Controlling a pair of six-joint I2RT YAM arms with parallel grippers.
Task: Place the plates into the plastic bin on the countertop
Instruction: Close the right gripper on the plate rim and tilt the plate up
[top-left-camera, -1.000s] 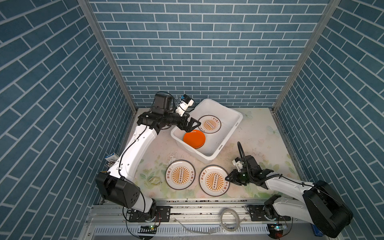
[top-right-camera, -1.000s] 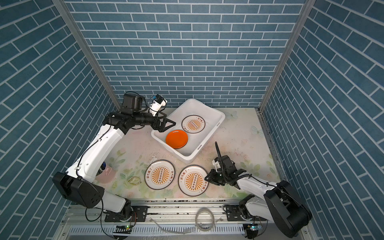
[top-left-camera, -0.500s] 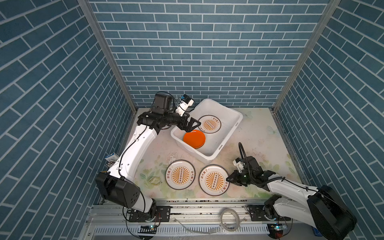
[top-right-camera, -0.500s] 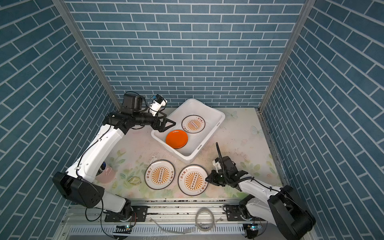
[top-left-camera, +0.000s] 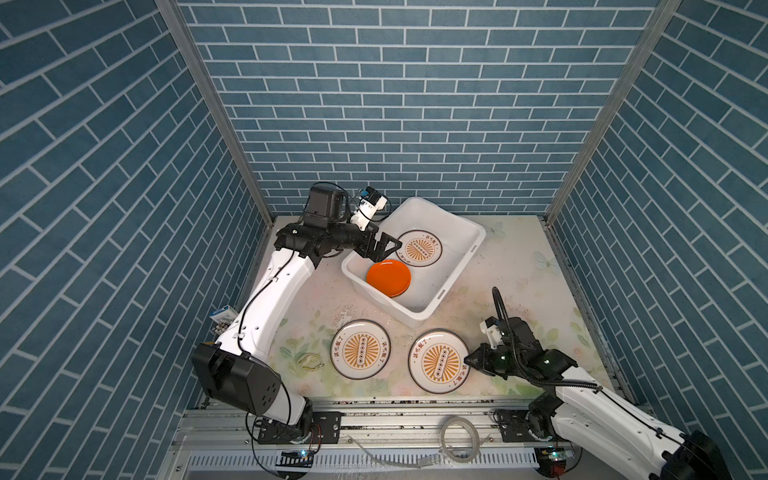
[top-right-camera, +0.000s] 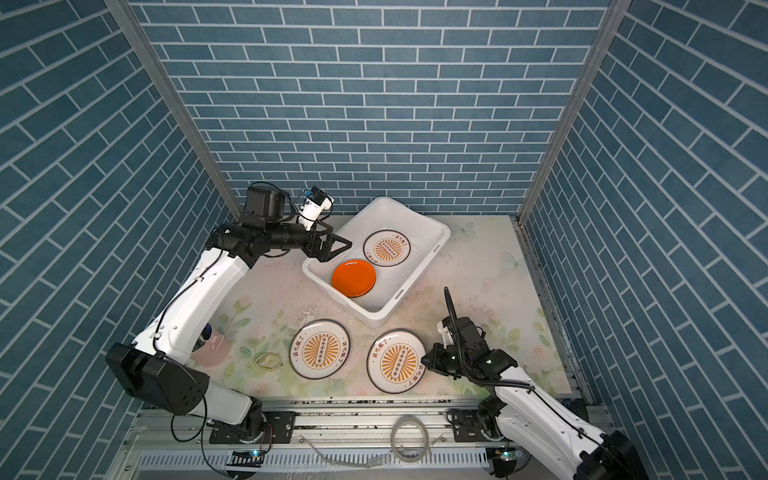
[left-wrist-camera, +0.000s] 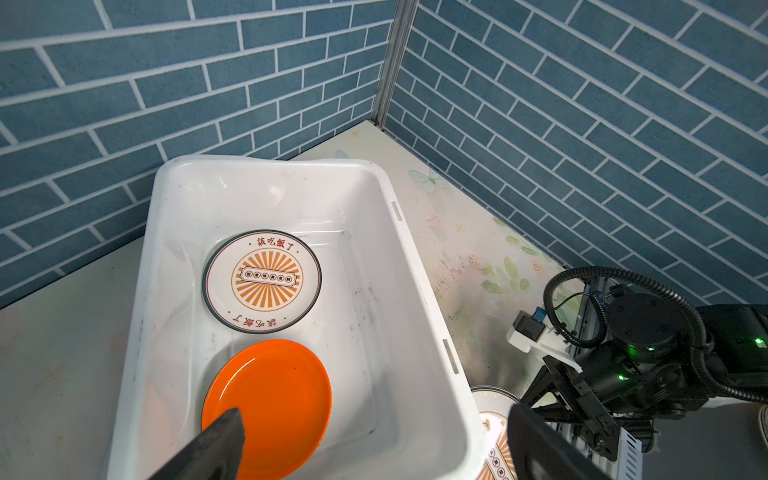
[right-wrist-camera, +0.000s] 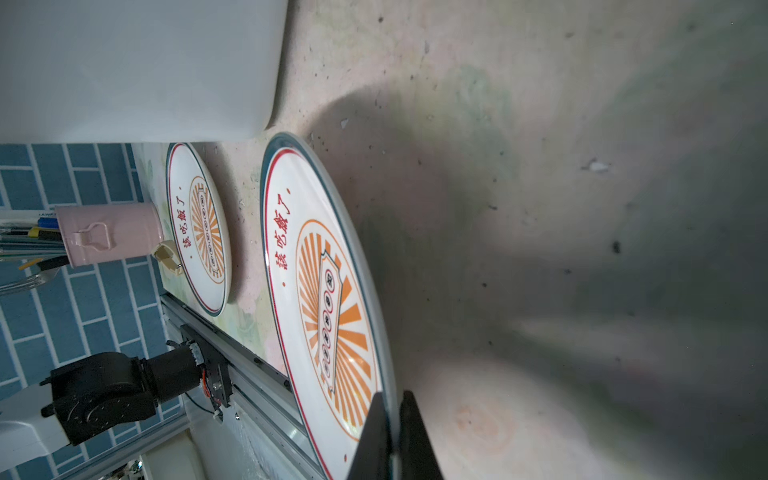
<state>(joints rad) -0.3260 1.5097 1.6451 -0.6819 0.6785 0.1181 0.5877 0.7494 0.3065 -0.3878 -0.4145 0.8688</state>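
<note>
Right claw (right-wrist-camera: 392, 432): clamped on the rim of the nearer sunburst plate (right-wrist-camera: 328, 291), one finger above the rim and one below, at the edge that faces the right arm; in both top views the claw (top-left-camera: 468, 360) sits low at that plate's right edge.
Gripped plate (top-left-camera: 439, 360): lifted a little off the flowered surface (top-left-camera: 519, 274), just in front of the plastic bin's (top-left-camera: 451, 291) near corner.
Second sunburst plate (top-left-camera: 360, 349): flat on the surface just to the left of the gripped one, apart from it, untouched by either claw.
Left claw (top-left-camera: 388, 245): spread wide and empty, held above the bin's left rim; in the left wrist view its dark fingers (left-wrist-camera: 216, 440) hang over the orange plate (left-wrist-camera: 268, 407).
Plastic bin: set at an angle toward the back of the surface, holding a third sunburst plate (top-left-camera: 420, 247) lying flat and the orange plate (top-left-camera: 388, 277) beside it, nearer the front-left wall.
</note>
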